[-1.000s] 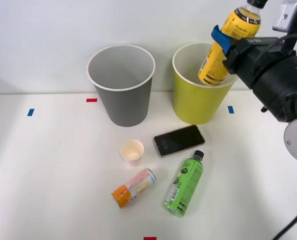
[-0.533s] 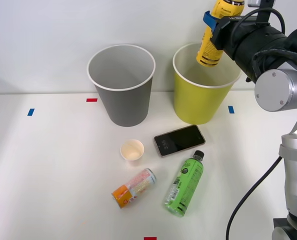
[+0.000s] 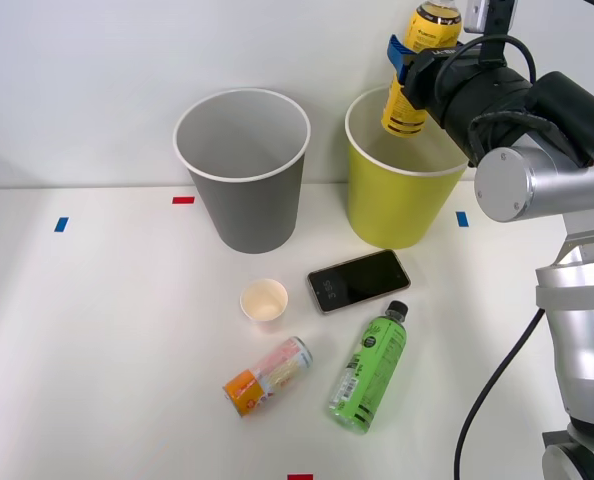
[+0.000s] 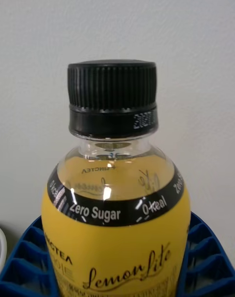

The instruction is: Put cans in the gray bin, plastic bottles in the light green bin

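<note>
My right gripper [image 3: 409, 60] is opening around the yellow-orange plastic bottle [image 3: 413, 75], which is still nearly upright over the open mouth of the light green bin [image 3: 392, 205]. In the right wrist view the yellow bottle [image 4: 115, 209] with its black cap sits between the blue ribbed fingers [image 4: 22, 267]. The gray bin [image 3: 245, 205] stands left of the green one. A green plastic bottle [image 3: 368, 368] lies on the table in front of the bins. The can [image 3: 268, 375], orange at one end, lies on its side left of the green bottle.
A black phone [image 3: 358, 280] lies flat in front of the light green bin. A small cream paper cup [image 3: 264, 300] stands upright near the can. Blue and red tape marks dot the white table [image 3: 97, 350].
The gripper has moved the yellow bottle slightly down and to the left, from leaning into the green bin's right rim to hanging nearly upright above its mouth.
</note>
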`<act>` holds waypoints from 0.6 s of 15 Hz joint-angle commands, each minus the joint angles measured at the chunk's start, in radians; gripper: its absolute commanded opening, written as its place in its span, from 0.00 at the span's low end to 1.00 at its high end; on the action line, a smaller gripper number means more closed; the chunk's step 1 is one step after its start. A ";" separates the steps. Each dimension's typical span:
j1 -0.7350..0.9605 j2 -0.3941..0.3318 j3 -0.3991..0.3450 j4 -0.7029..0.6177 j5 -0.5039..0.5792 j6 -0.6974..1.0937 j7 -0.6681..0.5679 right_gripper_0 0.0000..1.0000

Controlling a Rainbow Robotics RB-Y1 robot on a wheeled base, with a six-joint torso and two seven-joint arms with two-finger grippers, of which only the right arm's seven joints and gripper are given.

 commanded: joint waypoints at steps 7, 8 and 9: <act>0.184 -0.165 0.044 -0.246 -0.063 0.000 0.008 1.00; 0.256 -0.196 0.044 -0.322 -0.072 0.000 -0.001 1.00; 0.302 -0.211 0.042 -0.372 -0.075 0.000 -0.006 1.00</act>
